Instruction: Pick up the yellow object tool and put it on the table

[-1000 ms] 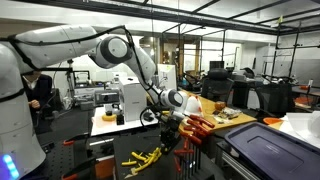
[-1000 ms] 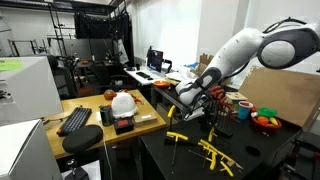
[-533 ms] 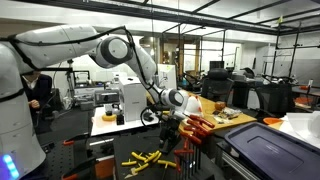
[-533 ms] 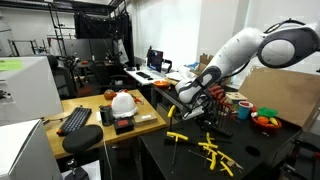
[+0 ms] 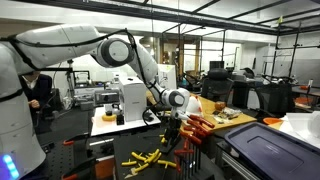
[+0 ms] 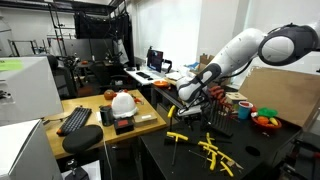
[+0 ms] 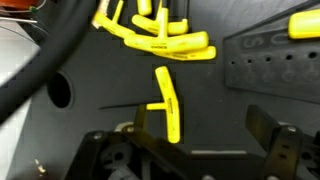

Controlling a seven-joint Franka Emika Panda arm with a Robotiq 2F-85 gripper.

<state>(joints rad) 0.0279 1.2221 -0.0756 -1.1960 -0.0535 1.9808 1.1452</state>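
The yellow T-handle tool [image 7: 167, 104] lies flat on the black table [image 7: 215, 95], its thin metal shaft pointing left. My gripper [image 7: 205, 140] hangs above it, open, with nothing between the fingers; the tool's lower end sits by the left finger [image 7: 138, 128]. Several more yellow T-handle tools [image 7: 160, 40] lie in a heap just beyond. In both exterior views the gripper [image 5: 172, 127] [image 6: 192, 107] hovers over the dark table with the yellow tools [image 5: 146, 158] [image 6: 214, 152] spread below it.
A thick black cable [image 7: 50, 60] crosses the left of the wrist view. A dark perforated panel [image 7: 270, 60] lies to the right. Red-handled tools [image 5: 203, 124] and a bowl [image 6: 266, 120] sit on the bench behind. A white helmet [image 6: 122, 102] rests on the wooden desk.
The jaws have spread from nearly shut to wide open, and the yellow tool now lies free on the table. The arm has moved sideways and slightly down.
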